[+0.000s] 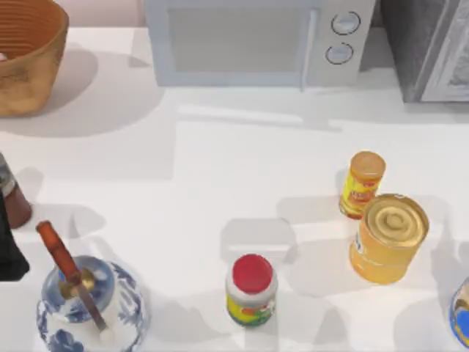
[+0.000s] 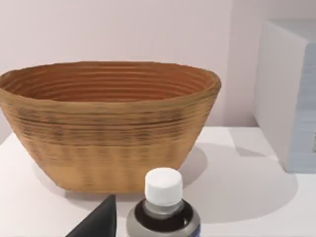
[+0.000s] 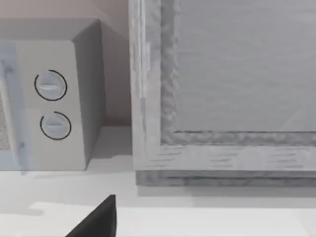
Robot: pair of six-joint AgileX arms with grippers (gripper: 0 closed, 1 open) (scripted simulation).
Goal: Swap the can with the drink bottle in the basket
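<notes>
Left wrist view – bottle (image 2: 163, 212), dark body, greyish shoulder, white cap, before basket (image 2: 108, 128); left tool (image 2: 98, 222) state unclear.

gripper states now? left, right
Left gripper: by the white-capped bottle, facing the basket; cannot tell.
Right gripper: facing the grey cabinet; cannot tell.

White table (image 1: 220, 169) with basket (image 1: 26, 55), microwave (image 1: 256, 40)

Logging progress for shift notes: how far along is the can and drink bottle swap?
Done: nothing visible. In hand: left gripper is at the white-capped bottle, which stands on the table before the basket. Remaining: lift the can in, take the drink bottle out. Right gripper idles facing the grey cabinet.
</notes>
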